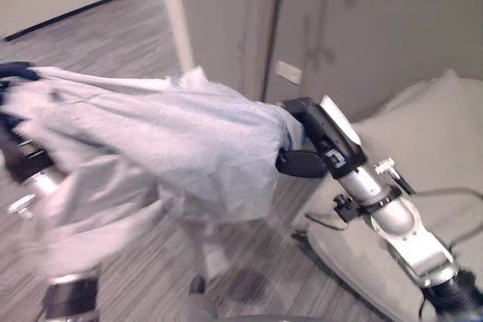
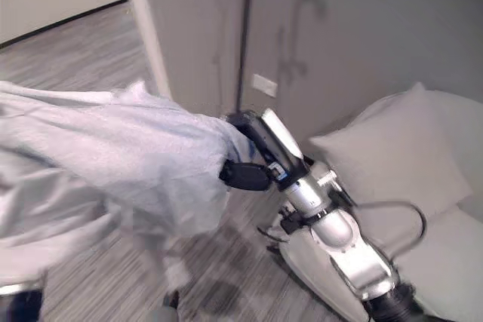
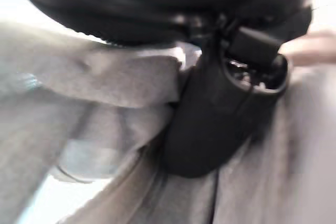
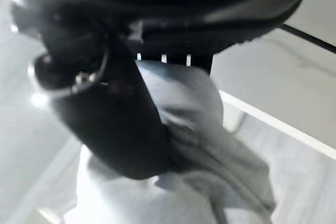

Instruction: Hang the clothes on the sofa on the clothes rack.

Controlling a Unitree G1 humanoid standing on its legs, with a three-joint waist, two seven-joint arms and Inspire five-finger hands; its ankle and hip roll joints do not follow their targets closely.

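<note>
There, both the left hand and right hand gripped the pale garment, held stretched beside the sofa.

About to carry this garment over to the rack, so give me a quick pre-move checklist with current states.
1. Right hand pinching the garment: ok, thumb clamped on cloth in its wrist view.
2. Left hand gripping the garment: ok, thumb pressed into cloth.
3. Garment lifted off the sofa: ok, it spans both hands over the floor.
4. Hem off the floor: cannot tell.
5. Clothes rack located: cannot tell.
</note>
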